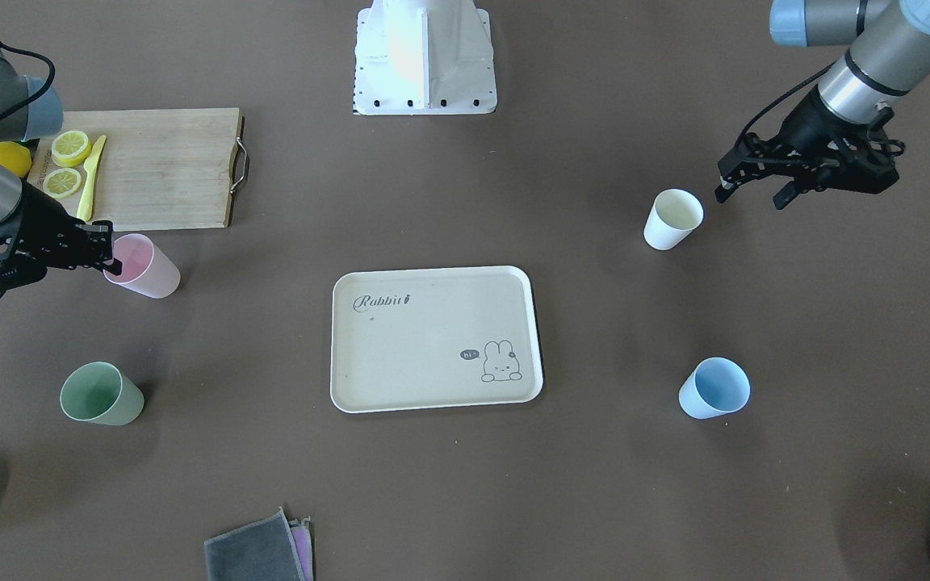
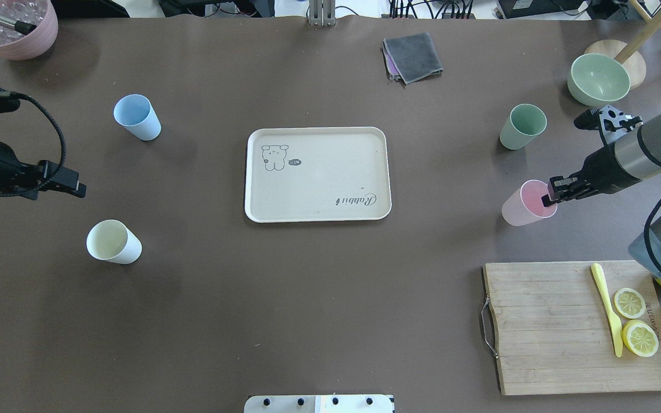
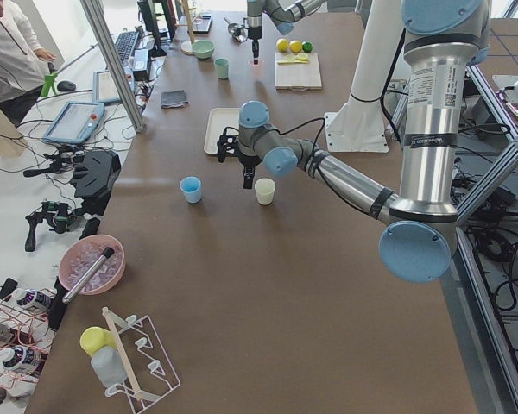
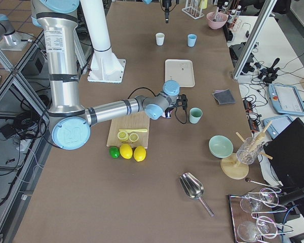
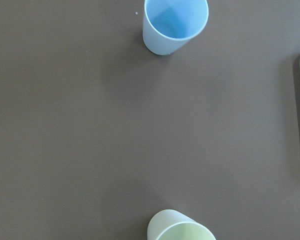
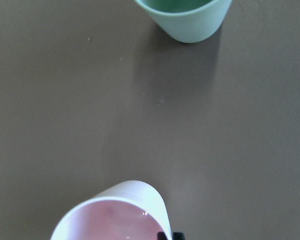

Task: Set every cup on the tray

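The cream tray (image 1: 425, 347) (image 2: 319, 183) lies flat at the table's middle with nothing on it. Four cups stand upright on the table around it. The pink cup (image 1: 146, 270) (image 2: 523, 203) (image 6: 115, 220) has my right gripper (image 1: 112, 260) (image 2: 549, 197) shut on its rim. The sage green cup (image 1: 102, 394) (image 2: 523, 126) (image 6: 190, 17) stands beyond it. My left gripper (image 1: 751, 196) (image 2: 75, 186) is open and empty, hovering between the white cup (image 1: 672, 219) (image 2: 112, 242) (image 5: 182, 230) and the blue cup (image 1: 715, 388) (image 2: 136, 117) (image 5: 172, 25).
A wooden cutting board (image 2: 548, 327) with lemon slices and a yellow knife lies near my right arm. A green bowl (image 2: 598, 79), a folded grey cloth (image 2: 413, 56) and a mauve container (image 2: 12, 26) stand along the far edge.
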### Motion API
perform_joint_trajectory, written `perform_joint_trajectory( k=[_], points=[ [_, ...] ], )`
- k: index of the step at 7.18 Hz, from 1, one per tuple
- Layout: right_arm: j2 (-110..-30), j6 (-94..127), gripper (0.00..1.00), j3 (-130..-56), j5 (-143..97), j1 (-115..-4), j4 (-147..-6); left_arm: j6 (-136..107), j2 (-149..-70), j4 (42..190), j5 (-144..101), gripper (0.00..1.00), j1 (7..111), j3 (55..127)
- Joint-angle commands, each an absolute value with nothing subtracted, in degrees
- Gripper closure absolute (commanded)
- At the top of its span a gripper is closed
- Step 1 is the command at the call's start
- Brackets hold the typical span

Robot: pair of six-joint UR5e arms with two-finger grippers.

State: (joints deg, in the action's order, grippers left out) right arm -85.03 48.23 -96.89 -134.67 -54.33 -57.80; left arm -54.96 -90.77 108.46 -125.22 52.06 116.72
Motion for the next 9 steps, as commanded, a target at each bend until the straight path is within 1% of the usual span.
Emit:
perform_joint_trajectory(
  k=[1,2,4,5,6,7,8,9],
  points=[
    [-76.6,52.37,1.0,-96.86,-136.23,-54.67,-63.94,-57.04,-89.48,108.37,-118.51,0.03,45.38,117.08],
    [-71.51,55.6,1.0,-96.59,-135.88,-53.8,-67.38,-56.08,-88.6,108.46,-117.52,0.03,44.92,115.68],
    [-65.6,58.96,1.0,-95.46,-134.39,-51.51,-69.77,-54.93,-86.75,109.16,-117.42,0.04,44.56,115.22],
    [-61.39,59.15,1.0,-94.49,-131.77,-49.33,-73.87,-55.37,-87.88,109.25,-117.51,0.07,43.52,113.75],
    [-60.56,59.15,1.0,-94.4,-128.88,-47.13,-74.7,-56.59,-89.89,109.94,-117.51,0.07,42.98,112.08],
    [-60.47,59.24,1.0,-94.31,-128.33,-45.8,-74.71,-57.12,-90.17,109.95,-117.42,0.1,41.33,111.71],
    [-60.29,59.15,1.0,-93.87,-125.97,-43.7,-74.71,-57.13,-90.09,109.95,-117.51,0.31,41.22,111.8],
    [-60.03,59.24,1.0,-93.78,-125.16,-42.99,-74.36,-57.13,-90.09,109.95,-117.42,0.73,41.13,111.71]
  ],
)
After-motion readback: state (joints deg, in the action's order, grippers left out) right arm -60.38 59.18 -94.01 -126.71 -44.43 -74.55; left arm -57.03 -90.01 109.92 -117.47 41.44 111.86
